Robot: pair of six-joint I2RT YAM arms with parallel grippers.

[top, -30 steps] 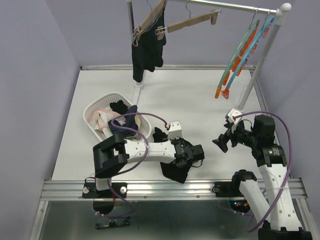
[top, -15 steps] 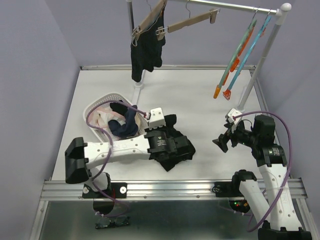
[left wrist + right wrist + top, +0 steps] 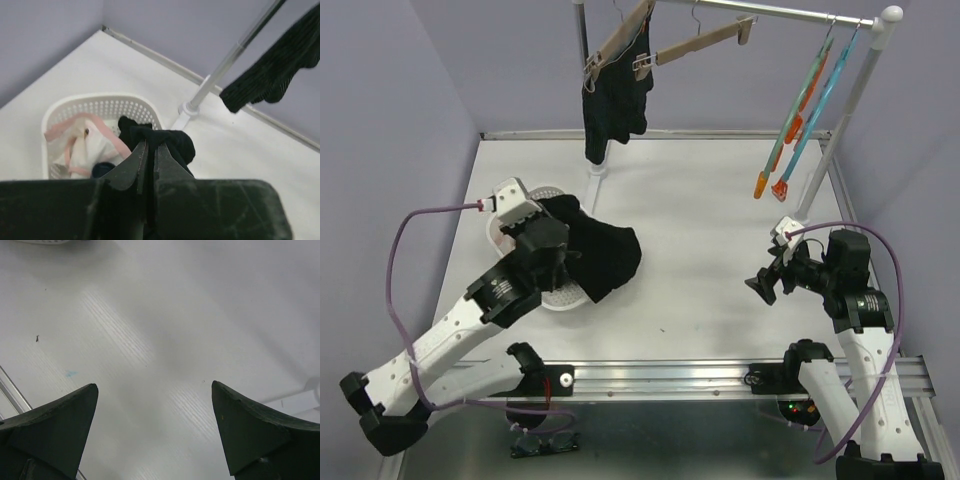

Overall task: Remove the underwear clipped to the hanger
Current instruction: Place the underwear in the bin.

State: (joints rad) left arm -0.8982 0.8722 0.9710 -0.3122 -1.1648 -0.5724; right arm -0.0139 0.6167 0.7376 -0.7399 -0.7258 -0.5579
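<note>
One black boxer short (image 3: 605,255), which I judge limp and light, hangs pinched by a bunched fold in my left gripper (image 3: 150,145), basket (image 3: 100,102) beneath; right gripper (image 3: 154,386) spread, holding nothing.

A robot lab test cell: plain lilac walls (image 3: 380,120) box in a white table (image 3: 700,210). Left arm (image 3: 450,345) and right arm (image 3: 870,365) are bolted to an aluminium rail (image 3: 670,378) at 6 o'clock. A rack (image 3: 790,12) with underwear (image 3: 615,105) stands at 12.
</note>
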